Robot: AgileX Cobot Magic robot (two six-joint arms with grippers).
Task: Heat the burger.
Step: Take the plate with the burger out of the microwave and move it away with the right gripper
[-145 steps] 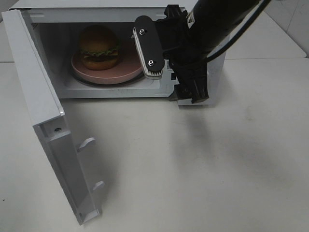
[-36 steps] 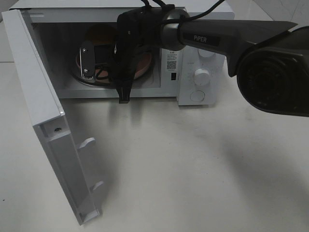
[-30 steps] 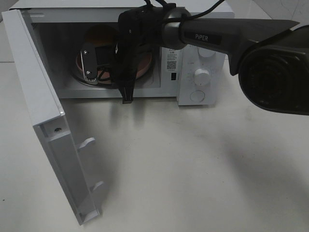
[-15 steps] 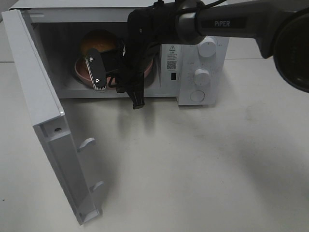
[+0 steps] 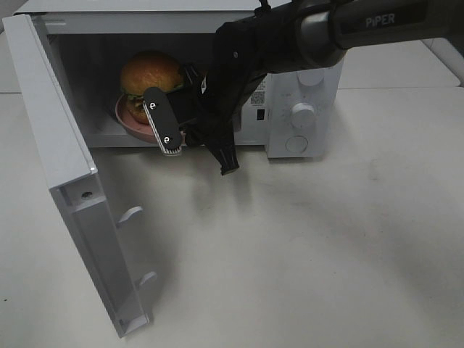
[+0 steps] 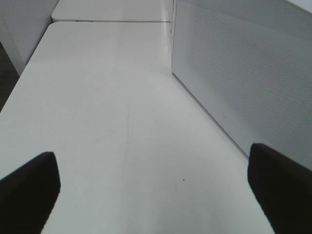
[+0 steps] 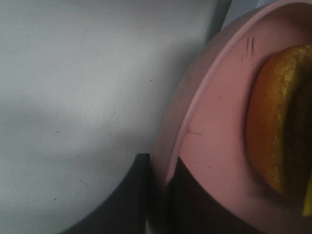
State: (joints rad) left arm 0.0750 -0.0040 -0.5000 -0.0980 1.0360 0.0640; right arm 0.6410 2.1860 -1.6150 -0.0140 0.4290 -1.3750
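One burger (image 5: 151, 75) sits on one round pink plate (image 5: 130, 116) inside the open cavity of one white microwave (image 5: 319, 93). The burger occupies the middle-to-rear part of the plate, with its glossy bun top visible above the plate rim. In the right wrist view, the bun edge (image 7: 273, 131) lies on the pink plate surface (image 7: 214, 126), set in from the rim.

One right hand (image 5: 174, 134) reaches in from the right of the exterior view, across the microwave opening, to the front edge of the plate. Its two fingers are closed on the plate rim: the right wrist view shows one dark finger (image 7: 131, 195) outside the rim and a second dark finger on the inner side, with the rim between them. The plate's front edge is at the cavity opening.

One microwave door (image 5: 69, 188) stands swung fully out to the left. Two round knobs (image 5: 302, 114) and one round button below them are visible on the control panel.

One left hand (image 6: 151, 190) hovers over the bare white tabletop (image 6: 112, 112), beside the perforated outer face of the microwave door. Its two fingers stand wide apart and hold nothing.
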